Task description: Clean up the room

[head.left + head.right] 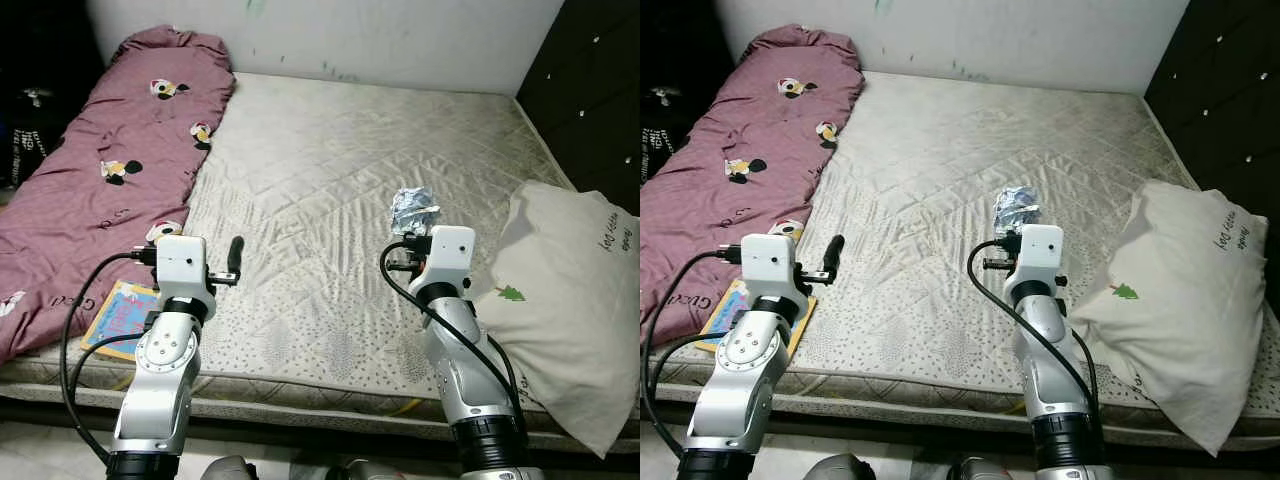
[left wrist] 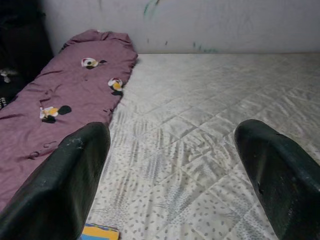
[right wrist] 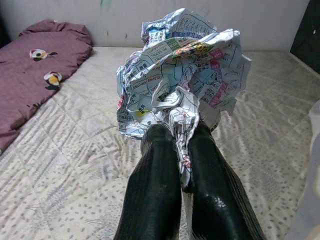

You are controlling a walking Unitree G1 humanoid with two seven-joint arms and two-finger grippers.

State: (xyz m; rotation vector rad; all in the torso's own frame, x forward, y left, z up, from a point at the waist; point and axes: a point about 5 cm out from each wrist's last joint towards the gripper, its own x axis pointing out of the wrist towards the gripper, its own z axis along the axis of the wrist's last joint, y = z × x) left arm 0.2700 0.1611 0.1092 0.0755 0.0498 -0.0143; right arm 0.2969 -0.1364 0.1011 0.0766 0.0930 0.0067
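You are looking down at a bare, quilted cream mattress that is taking up most of the scene. Your right claw is pinching a crumpled ball of printed, foil-like paper, its two black fingers pressed nearly together with a fold of the paper caught between them. From the head camera, that wad is sitting just above the right wrist, raised over the middle of the mattress, near a white pillow with a small green tree print lying at the mattress's right edge.

Your left claw is spread wide and gripping nothing, with the mattress showing between its fingers; it is hovering over the near-left part of the bed. A long maroon quilt with cartoon patches is lying along the left side, and a colourful flat book is resting just beside its near end, close to the left arm.
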